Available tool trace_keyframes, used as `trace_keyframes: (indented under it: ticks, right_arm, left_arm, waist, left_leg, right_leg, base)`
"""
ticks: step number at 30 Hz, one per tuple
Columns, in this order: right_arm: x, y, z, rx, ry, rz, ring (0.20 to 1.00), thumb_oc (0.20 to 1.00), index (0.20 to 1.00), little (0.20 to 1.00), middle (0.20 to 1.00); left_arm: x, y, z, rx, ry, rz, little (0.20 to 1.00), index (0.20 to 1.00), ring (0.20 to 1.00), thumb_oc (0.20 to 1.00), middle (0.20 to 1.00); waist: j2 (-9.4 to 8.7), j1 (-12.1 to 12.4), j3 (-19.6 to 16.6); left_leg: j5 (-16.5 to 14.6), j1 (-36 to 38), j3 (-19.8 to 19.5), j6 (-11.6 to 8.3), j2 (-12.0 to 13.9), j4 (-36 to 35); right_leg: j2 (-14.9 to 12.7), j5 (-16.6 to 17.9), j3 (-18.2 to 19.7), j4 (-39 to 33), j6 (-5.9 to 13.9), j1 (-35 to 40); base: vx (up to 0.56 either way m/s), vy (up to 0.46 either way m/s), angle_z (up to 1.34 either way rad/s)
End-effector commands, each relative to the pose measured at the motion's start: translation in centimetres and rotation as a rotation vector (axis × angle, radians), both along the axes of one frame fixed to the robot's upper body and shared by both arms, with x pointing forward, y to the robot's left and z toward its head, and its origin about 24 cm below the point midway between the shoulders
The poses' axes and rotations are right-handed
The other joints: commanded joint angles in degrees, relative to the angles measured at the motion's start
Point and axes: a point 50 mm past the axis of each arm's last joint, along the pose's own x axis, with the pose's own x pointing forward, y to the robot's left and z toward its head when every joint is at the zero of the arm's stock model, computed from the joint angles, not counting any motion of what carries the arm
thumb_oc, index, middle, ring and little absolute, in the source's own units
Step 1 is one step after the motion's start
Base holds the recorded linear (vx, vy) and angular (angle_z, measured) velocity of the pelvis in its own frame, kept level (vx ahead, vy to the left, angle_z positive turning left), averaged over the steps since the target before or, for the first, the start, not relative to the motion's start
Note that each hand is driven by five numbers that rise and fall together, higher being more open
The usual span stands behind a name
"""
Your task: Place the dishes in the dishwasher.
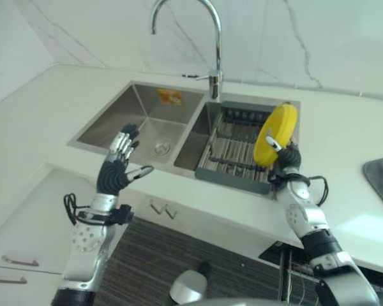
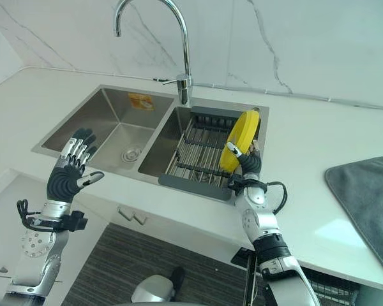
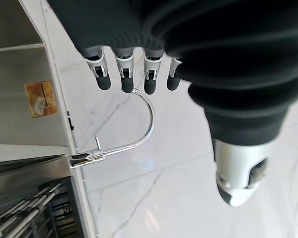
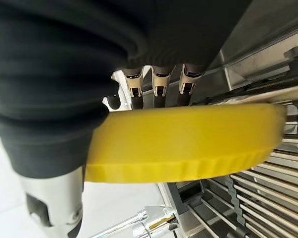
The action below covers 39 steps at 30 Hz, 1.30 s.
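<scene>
Plate upright above rack

White veined wall, white counter, seemingly dark floor

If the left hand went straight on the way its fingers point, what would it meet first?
Probably the wall behind the sink: the open left hand points up and away over the counter edge toward it; depth is unclear.

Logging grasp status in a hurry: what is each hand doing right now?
Left hand: open, fingers spread, holding nothing, raised in front of the sink.
Right hand: shut on the yellow plate, held on edge over the rack.
</scene>
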Motion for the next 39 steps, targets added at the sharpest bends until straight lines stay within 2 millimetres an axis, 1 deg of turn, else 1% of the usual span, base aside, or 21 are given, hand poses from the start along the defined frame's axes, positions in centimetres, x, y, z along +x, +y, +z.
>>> trace_keyframes:
  ticks: [1,7,8,9,14,20,22,25,30,31,32,35,36,38,39]
  right_arm:
    - [1.1,0.8,2.9,-0.064,-0.107,0.031,1.0,1.0,1.0,1.0,1.0]
    - [1.5,0.9,3.5,-0.095,-0.112,0.036,1.0,1.0,1.0,1.0,1.0]
    - [1.6,1.0,3.6,-0.098,-0.115,0.036,0.445,0.445,0.445,0.445,0.445]
    - [1.6,1.0,3.8,-0.105,-0.123,0.031,0.2,0.2,0.2,0.2,0.2]
    - [1.7,1.0,4.1,-0.114,-0.131,0.002,0.2,0.2,0.2,0.2,0.2]
    - [1.5,0.7,3.7,-0.086,-0.117,-0.048,0.2,0.2,0.2,0.2,0.2]
    - [1.5,0.6,3.7,-0.081,-0.129,-0.065,0.2,0.2,0.2,0.2,0.2]
    - [1.2,0.3,4.4,-0.077,-0.181,-0.123,0.2,0.2,0.2,0.2,0.2]
    - [0.9,0.3,4.7,-0.059,-0.214,-0.154,0.2,0.2,0.2,0.2,0.2]
    - [0.7,0.3,4.8,-0.044,-0.237,-0.165,0.2,0.2,0.2,0.2,0.2]
    - [0.6,0.4,5.2,-0.017,-0.295,-0.141,0.2,0.2,0.2,0.2,0.2]
    - [0.0,0.8,6.2,0.003,-0.384,-0.115,0.2,0.2,0.2,0.2,0.2]
    - [-0.3,1.0,6.8,0.037,-0.44,-0.095,0.2,0.2,0.2,0.2,0.2]
    - [-0.8,1.2,7.5,0.054,-0.499,-0.073,0.2,0.2,0.2,0.2,0.2]
    - [-1.4,1.5,8.3,0.081,-0.565,-0.04,0.2,0.2,0.2,0.2,0.2]
  left_arm:
    - [0.3,0.6,1.7,0.024,-0.068,-0.02,1.0,1.0,1.0,1.0,1.0]
    - [0.4,0.4,1.7,0.022,-0.066,-0.033,1.0,1.0,1.0,1.0,1.0]
    - [0.4,0.4,1.7,0.021,-0.066,-0.033,1.0,1.0,1.0,1.0,1.0]
    - [0.4,0.4,1.7,0.019,-0.064,-0.034,1.0,1.0,1.0,1.0,1.0]
    - [0.5,0.3,1.6,0.009,-0.057,-0.037,1.0,1.0,1.0,1.0,1.0]
    - [0.5,0.2,1.4,-0.003,-0.048,-0.044,1.0,1.0,1.0,1.0,1.0]
    - [0.5,0.1,1.4,-0.007,-0.049,-0.048,1.0,1.0,1.0,1.0,1.0]
    - [0.6,-0.1,1.2,-0.014,-0.042,-0.059,1.0,1.0,1.0,1.0,1.0]
    - [0.7,-0.3,1.0,-0.023,-0.036,-0.064,1.0,1.0,1.0,1.0,1.0]
    - [0.6,-0.4,1.0,-0.028,-0.035,-0.066,1.0,1.0,1.0,1.0,1.0]
    - [0.6,-0.5,0.9,-0.033,-0.034,-0.068,1.0,1.0,1.0,1.0,1.0]
    - [0.6,-0.6,0.8,-0.041,-0.035,-0.072,1.0,1.0,1.0,1.0,1.0]
    - [0.5,-0.6,0.8,-0.048,-0.038,-0.075,1.0,1.0,1.0,1.0,1.0]
    - [0.5,-0.7,0.8,-0.057,-0.042,-0.073,1.0,1.0,1.0,1.0,1.0]
    - [0.5,-0.9,0.8,-0.066,-0.048,-0.07,1.0,1.0,1.0,1.0,1.0]
  waist:
    - [0.22,2.1,-2.9]
    - [0.38,2.3,-2.7]
    - [0.38,2.3,-2.7]
    - [0.38,2.4,-2.7]
    - [0.45,2.4,-2.7]
    - [0.53,2.3,-2.6]
    - [0.56,2.2,-2.6]
    - [0.57,1.9,-2.6]
    - [0.69,1.6,-2.6]
    - [0.74,1.5,-2.6]
    - [0.8,1.4,-2.6]
    - [0.67,1.0,-2.7]
    - [0.56,0.7,-2.7]
    - [0.37,0.2,-2.7]
    - [0.1,-0.5,-2.7]
  left_leg:
    - [1.0,-5.0,3.7,0.41,1.8,-1.7]
    - [1.0,-5.1,3.4,0.45,1.7,-1.6]
    - [1.0,-5.1,3.4,0.45,1.7,-1.6]
    - [1.1,-5.1,3.4,0.45,1.6,-1.6]
    - [1.1,-5.2,3.3,0.48,1.6,-1.6]
    - [1.0,-5.3,3.2,0.54,1.4,-1.6]
    - [1.0,-5.2,3.1,0.57,1.3,-1.6]
    - [0.8,-5.1,2.7,0.63,1.2,-1.6]
    - [0.7,-5.0,3.1,0.65,1.3,-1.6]
    - [0.7,-4.9,3.3,0.65,1.4,-1.6]
    - [0.7,-4.8,3.5,0.63,1.5,-1.6]
    - [0.7,-4.7,4.0,0.59,1.7,-1.6]
    - [0.6,-4.4,4.3,0.59,1.9,-1.6]
    - [0.5,-4.0,4.8,0.58,2.2,-1.6]
    - [0.2,-3.4,5.4,0.59,2.5,-1.6]
  right_leg:
    - [-2.5,-7.6,-2.9,9.7,-1.54,2.9]
    - [-2.7,-7.7,-3.0,10.0,-1.56,2.8]
    - [-2.7,-7.7,-3.0,10.0,-1.56,2.8]
    - [-2.7,-7.7,-3.0,10.0,-1.56,2.9]
    - [-2.7,-7.7,-3.1,10.0,-1.57,2.9]
    - [-2.6,-7.8,-2.6,10.1,-1.6,2.7]
    - [-2.5,-7.8,-2.3,10.1,-1.58,2.6]
    - [-2.4,-7.7,-1.8,10.0,-1.58,2.4]
    - [-2.4,-7.7,-1.5,9.9,-1.56,2.3]
    - [-2.5,-7.6,-1.5,9.8,-1.54,2.3]
    - [-2.5,-7.4,-1.5,9.8,-1.5,2.2]
    - [-2.6,-7.1,-1.5,9.6,-1.39,2.1]
    - [-2.5,-7.0,-1.5,9.5,-1.32,2.0]
    - [-2.6,-6.7,-1.2,9.4,-1.19,1.7]
    - [-2.6,-6.4,-0.7,9.3,-1.07,1.3]
  base:
    - [0.0,0.0,0.0]
    - [0.0,0.0,0.0]
    - [0.0,0.0,0.0]
    - [0.0,0.0,0.0]
    - [0.0,0.0,0.0]
    - [0.0,0.0,0.0]
    - [0.0,0.0,0.0]
    - [0.0,0.0,0.0]
    - [-0.01,0.002,0.0]
    - [-0.04,0.005,0.0]
    - [-0.05,0.005,-0.01]
    - [-0.05,-0.004,-0.01]
    - [-0.07,-0.018,-0.02]
    - [-0.07,-0.023,-0.04]
    - [-0.06,-0.022,-0.04]
